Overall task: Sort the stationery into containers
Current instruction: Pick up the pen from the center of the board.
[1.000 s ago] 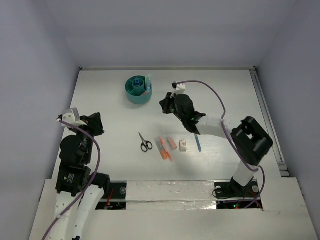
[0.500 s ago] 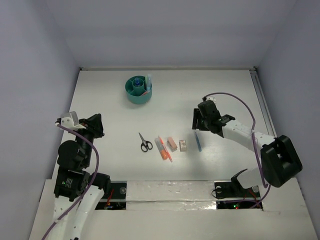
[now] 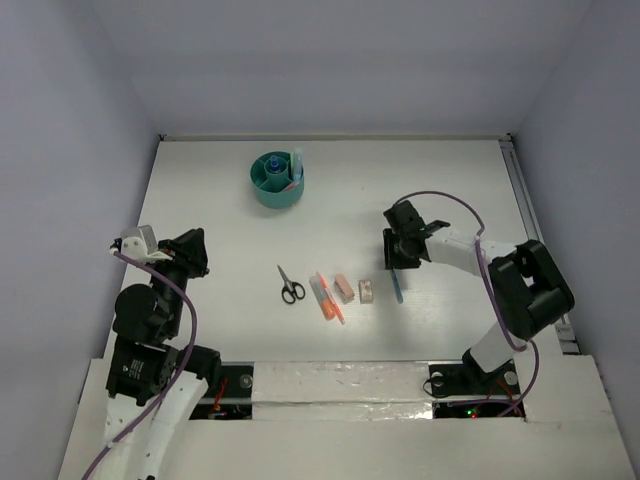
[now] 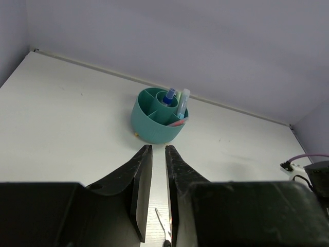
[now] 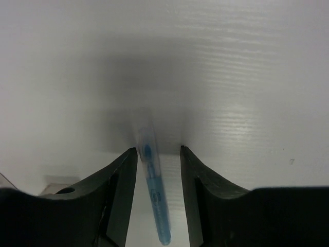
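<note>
The teal organiser (image 3: 277, 181) stands at the back left and holds a blue-capped bottle and pens; it also shows in the left wrist view (image 4: 157, 122). On the table lie black-handled scissors (image 3: 290, 285), orange pens (image 3: 326, 297), a pink eraser (image 3: 344, 288), a white eraser (image 3: 366, 291) and a blue pen (image 3: 397, 285). My right gripper (image 3: 397, 264) is open, low over the blue pen (image 5: 156, 198), which lies between its fingers, nearer the left one (image 5: 121, 180). My left gripper (image 3: 190, 250) is slightly open and empty, apart from everything, pointing toward the organiser.
Grey walls close the table on three sides. A rail (image 3: 525, 215) runs along the right edge. A scissors blade (image 4: 162, 220) shows below the left gripper's fingers.
My right gripper has swung from beside the organiser back to the right and come down over the blue pen. The left arm has barely shifted.
</note>
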Tool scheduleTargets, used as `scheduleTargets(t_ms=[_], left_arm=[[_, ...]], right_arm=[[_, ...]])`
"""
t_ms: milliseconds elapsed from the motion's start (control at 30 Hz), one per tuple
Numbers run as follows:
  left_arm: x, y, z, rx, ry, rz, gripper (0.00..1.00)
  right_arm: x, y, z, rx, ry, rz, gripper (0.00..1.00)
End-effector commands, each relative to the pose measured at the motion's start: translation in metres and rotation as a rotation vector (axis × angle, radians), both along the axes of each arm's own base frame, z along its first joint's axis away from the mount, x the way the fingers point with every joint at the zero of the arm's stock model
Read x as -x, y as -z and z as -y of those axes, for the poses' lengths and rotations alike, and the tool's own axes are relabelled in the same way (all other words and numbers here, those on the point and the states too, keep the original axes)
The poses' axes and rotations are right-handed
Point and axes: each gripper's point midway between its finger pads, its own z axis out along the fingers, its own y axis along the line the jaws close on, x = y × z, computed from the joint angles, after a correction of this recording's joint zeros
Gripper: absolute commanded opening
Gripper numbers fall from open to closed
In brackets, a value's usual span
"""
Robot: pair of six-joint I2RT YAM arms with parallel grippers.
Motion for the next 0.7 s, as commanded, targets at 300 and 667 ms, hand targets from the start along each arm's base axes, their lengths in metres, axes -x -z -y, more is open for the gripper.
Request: scheduleTargets(t_ms=[300, 667], left_arm=[[0.003, -0.017, 0.001, 0.008, 0.006, 0.059, 0.15], [-0.004, -0.009, 0.003, -0.002, 0.006, 0.023, 0.15]], right_arm=[[-0.024, -0.014, -0.003, 0.063, -0.027, 0.022, 0.05], [-0.141, -0.198, -0.115, -0.492, -0.098, 0.632, 0.01]])
